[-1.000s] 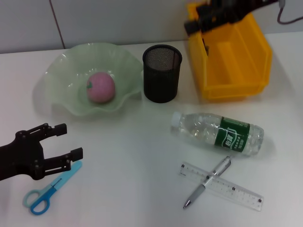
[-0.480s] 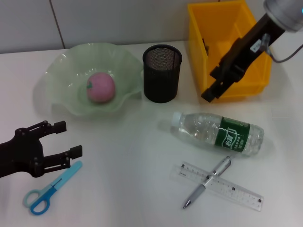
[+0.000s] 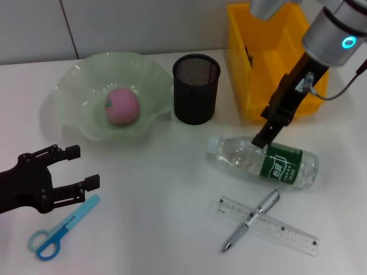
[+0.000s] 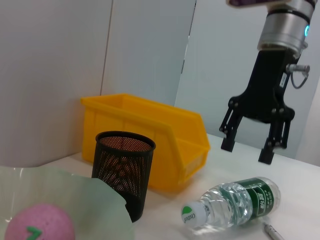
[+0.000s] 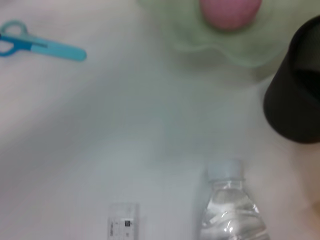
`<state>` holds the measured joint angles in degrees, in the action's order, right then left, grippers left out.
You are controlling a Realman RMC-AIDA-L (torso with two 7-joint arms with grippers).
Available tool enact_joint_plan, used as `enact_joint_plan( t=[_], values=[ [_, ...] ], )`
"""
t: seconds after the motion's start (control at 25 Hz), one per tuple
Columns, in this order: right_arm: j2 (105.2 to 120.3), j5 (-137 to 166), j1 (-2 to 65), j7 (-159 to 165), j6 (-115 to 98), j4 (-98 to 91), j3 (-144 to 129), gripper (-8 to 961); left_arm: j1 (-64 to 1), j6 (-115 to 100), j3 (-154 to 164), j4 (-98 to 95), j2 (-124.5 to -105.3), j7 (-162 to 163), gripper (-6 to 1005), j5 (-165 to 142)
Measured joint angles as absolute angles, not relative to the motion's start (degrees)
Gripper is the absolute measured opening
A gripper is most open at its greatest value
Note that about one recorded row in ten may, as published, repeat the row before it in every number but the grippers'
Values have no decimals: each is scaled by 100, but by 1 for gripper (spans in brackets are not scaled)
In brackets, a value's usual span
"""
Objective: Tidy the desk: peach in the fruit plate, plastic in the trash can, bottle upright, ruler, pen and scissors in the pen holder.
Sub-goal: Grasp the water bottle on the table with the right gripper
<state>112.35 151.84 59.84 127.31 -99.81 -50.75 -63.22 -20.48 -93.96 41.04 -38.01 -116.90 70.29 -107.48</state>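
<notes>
- Right gripper (image 4: 252,145) hangs right above the bottle (image 3: 265,162), fingers spread apart, nothing in them.
- Bottle's lying on its side on the table (image 3: 160,189), cap pointing toward the holder (image 3: 196,88).
- Peach (image 3: 121,106) sits in the green plate (image 3: 74,80), over on the left.
- Yellow bin (image 3: 274,63) is at the back right, just beside the holder.
- Pen (image 3: 251,220) lies across the ruler (image 3: 287,229), in front of the bottle.
- Left gripper (image 3: 77,169) is parked low on the left, fingers apart and empty, scissors (image 3: 60,229) just beside it.
</notes>
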Motion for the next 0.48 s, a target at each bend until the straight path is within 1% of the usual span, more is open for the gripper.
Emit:
enact_joint_plan(
  t=[0.12,0.32,0.48],
  values=[
    [11255,15249,6007,12712,-9837,-4892,-6394,780,-2048,-9396,4104,-3799,-11683,7030,847,-10748],
    [11369,15510,5989,12688,-9675,-4801,-6423,780,-2048,-9395,4105,-3796,-11680,7026,847,-10753],
    [11424,15598,5953,12672,-9573,-4774,-6543,780,-2048,-9396,4104,-3797,-11680,7009,847,-10762]
  ],
)
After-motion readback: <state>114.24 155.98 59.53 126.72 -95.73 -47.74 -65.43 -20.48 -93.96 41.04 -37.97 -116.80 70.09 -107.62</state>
